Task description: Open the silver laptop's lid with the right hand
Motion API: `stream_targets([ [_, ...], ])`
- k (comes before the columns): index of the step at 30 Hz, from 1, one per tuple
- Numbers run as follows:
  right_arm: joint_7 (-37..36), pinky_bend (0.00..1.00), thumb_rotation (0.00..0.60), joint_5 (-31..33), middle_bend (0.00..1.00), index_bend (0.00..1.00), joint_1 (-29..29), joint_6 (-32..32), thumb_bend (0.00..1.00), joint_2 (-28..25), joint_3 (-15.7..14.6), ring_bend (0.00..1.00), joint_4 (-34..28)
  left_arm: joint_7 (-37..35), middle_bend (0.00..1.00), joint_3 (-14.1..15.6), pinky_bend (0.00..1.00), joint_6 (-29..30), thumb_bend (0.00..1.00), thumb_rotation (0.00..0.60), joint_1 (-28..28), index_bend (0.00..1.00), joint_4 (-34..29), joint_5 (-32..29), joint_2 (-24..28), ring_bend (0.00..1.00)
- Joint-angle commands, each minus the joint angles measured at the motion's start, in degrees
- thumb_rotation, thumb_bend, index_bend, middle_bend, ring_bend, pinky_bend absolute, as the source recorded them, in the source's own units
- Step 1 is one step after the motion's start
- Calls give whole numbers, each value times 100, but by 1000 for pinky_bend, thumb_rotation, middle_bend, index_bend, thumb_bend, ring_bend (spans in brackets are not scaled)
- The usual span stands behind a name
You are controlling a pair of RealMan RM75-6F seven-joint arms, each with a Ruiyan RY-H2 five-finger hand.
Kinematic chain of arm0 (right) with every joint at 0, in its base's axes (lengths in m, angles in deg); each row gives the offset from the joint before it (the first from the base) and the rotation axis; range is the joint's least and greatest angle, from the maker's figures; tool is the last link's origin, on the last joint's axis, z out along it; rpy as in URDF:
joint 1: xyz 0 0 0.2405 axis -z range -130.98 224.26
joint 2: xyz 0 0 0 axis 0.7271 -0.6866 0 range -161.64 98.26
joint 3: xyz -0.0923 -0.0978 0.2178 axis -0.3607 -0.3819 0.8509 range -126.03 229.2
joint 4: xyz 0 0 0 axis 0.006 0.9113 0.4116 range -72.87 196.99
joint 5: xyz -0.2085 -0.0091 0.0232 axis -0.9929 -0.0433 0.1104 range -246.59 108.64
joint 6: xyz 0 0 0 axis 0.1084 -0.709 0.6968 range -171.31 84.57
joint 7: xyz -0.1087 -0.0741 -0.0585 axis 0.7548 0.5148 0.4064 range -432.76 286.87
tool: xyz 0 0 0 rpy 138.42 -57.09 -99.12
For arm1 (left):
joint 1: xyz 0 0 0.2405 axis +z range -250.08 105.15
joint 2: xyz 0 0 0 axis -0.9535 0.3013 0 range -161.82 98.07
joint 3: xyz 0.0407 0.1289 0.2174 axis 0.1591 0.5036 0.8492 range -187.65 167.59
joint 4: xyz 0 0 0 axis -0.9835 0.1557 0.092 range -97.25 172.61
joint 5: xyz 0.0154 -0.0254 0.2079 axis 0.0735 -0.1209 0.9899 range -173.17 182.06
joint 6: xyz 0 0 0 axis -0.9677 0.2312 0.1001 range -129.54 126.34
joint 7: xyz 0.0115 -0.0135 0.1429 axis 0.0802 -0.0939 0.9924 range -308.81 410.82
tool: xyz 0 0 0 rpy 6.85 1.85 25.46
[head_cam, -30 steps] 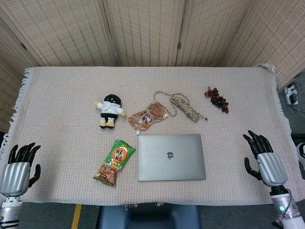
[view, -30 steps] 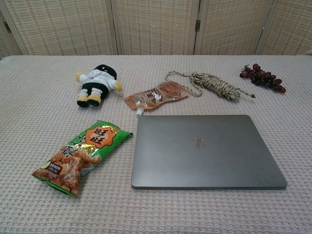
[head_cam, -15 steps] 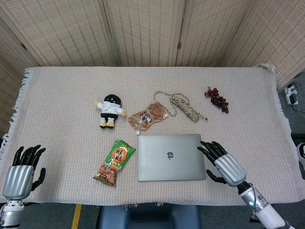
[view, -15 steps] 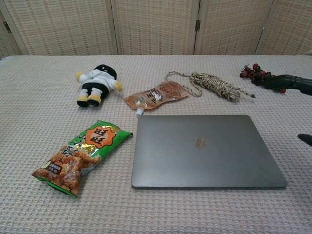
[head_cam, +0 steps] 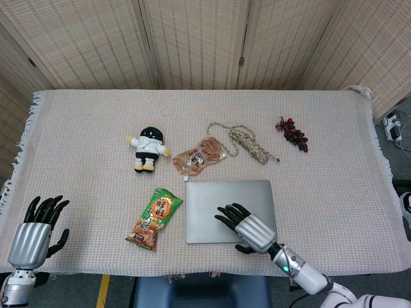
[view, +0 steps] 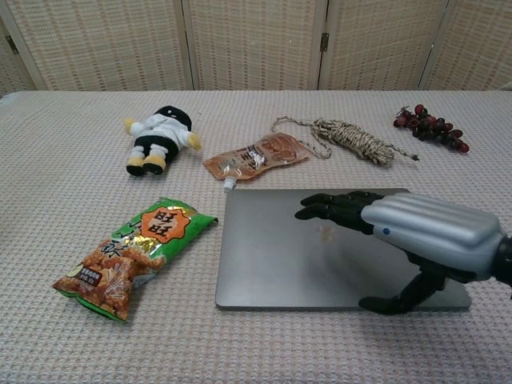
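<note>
- Fingers (view: 324, 210) of the right hand (head_cam: 252, 231) are released and spread, stretched flat over the closed silver laptop (head_cam: 209, 208); thumb hangs down at the near edge. Holding nothing. Can't tell whether the fingers touch the lid or hover just above it.
- Left hand (head_cam: 32, 232) sits at the near left corner of the bench (head_cam: 334, 186), fingers apart, nothing in it, well clear of the job.
- Laptop lies flat near the front middle of the bench, lid down, near edge close to the bench front.
- Risk: palm pressing down on the lid works against the lift; the thumb probably needs to catch under the front lip first.
- Risk: if the lip isn't caught cleanly, the whole laptop may slide back into the orange pouch (head_cam: 199, 156), which lies just beyond its far edge.
- Risk: base may lift with the lid, nothing pins it down.
- Snack bag (head_cam: 155, 219) is just beside the left edge; plush toy (head_cam: 148, 147), rope (head_cam: 249, 142) and grapes (head_cam: 292, 133) sit further back.
- Open room: right of the laptop is bare cloth, best approach lane. Little margin in front.
</note>
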Motion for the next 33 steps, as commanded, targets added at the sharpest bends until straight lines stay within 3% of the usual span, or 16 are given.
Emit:
stream_targets([
  [1, 278, 0, 600, 120, 0, 0, -142, 167, 309, 278, -9, 0, 238, -30, 145, -1, 0, -23, 459, 600, -13, 188, 20, 1, -9, 139],
  [11, 539, 0, 600, 365, 0, 0, -301, 253, 309, 618, -24, 0, 640, -119, 145, 1, 0, -122, 460, 600, -47, 185, 145, -30, -85, 139],
  [33, 915, 0, 600, 742, 0, 0, -564, 260, 308, 711, 18, 0, 604, -220, 145, -19, 0, -120, 460, 600, -30, 183, 223, -88, -101, 139],
])
